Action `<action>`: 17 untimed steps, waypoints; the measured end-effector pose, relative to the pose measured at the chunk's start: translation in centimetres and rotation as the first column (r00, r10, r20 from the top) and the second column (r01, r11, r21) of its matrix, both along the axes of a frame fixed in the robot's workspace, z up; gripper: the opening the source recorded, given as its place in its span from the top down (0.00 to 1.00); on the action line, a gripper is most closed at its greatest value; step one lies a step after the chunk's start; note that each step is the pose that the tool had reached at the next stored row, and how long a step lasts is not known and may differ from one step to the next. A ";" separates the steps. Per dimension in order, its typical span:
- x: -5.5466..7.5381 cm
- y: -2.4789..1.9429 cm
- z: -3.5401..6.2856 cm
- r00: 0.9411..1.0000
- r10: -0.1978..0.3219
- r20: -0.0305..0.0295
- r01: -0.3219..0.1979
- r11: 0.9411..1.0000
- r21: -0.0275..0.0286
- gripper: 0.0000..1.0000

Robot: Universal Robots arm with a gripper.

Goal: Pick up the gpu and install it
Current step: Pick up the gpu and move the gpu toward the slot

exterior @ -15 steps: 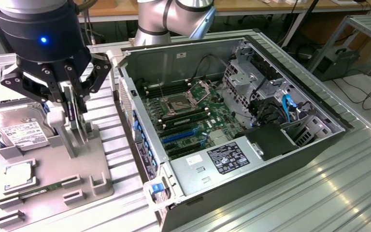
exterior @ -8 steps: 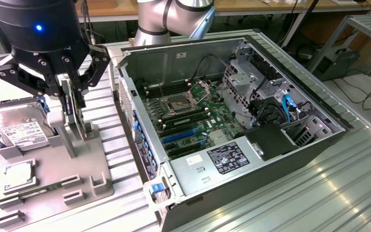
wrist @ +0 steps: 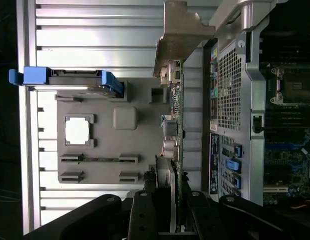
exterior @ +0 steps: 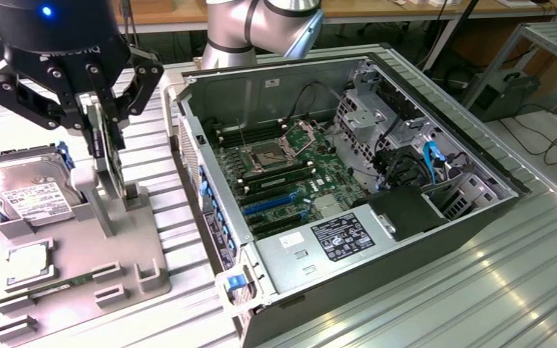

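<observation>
The hand (exterior: 102, 134) is clamping the gpu (exterior: 111, 170) by its upper edge, holding it upright over the grey fixture (exterior: 143, 246) beside the open case (exterior: 259, 80), probably for square slot entry.

Bright light is glaring off the ribbed metal surface (exterior: 510, 290), washing out its ridges at the exterior view's left. A wooden desk (exterior: 385, 9) is running behind it. A grey metal rack (exterior: 550, 36) is standing at the exterior view's right, with dark cables (exterior: 556, 148) trailing over the pale floor (exterior: 521, 127).
</observation>
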State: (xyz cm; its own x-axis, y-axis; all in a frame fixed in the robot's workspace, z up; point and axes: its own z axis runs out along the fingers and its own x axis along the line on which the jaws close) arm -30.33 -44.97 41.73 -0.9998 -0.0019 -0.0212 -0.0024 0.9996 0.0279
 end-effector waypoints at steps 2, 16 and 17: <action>0.0 0.00 0.48 1.000 0.000 0.000 0.000 1.000 0.000 0.72; 0.4 0.00 0.50 1.000 0.000 0.000 0.000 1.000 0.000 0.72; 0.5 0.00 0.49 1.000 0.000 0.000 0.000 1.000 0.000 0.72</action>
